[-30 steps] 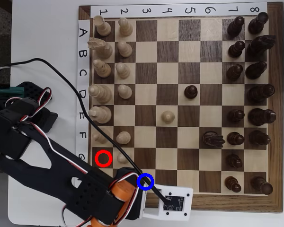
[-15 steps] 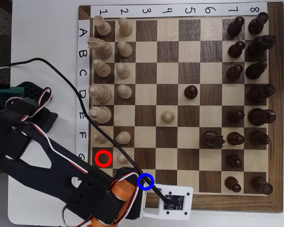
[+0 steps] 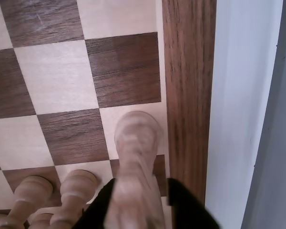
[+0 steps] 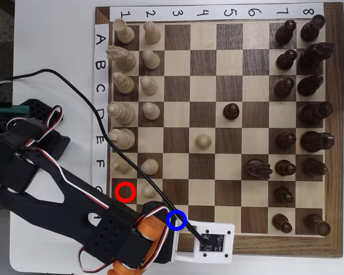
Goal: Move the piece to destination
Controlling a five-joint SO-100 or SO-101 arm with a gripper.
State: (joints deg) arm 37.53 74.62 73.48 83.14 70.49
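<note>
Gripper [image 3: 138, 200] open around the piece [image 3: 136, 157], 2 pale pawns [image 3: 76, 191] close beside, board edge [image 3: 188, 95] opposite

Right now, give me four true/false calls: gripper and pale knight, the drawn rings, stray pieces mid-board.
1. In the wrist view, the gripper has the pale cream wooden piece between its open black fingers. True.
2. In the overhead view, the blue ring lies left of the red ring. False: it lies right of it and lower.
3. A lone pale round-topped pawn stands in column 4. True.
4. The dark brown knight stands in column 1. False: column 6.
</note>
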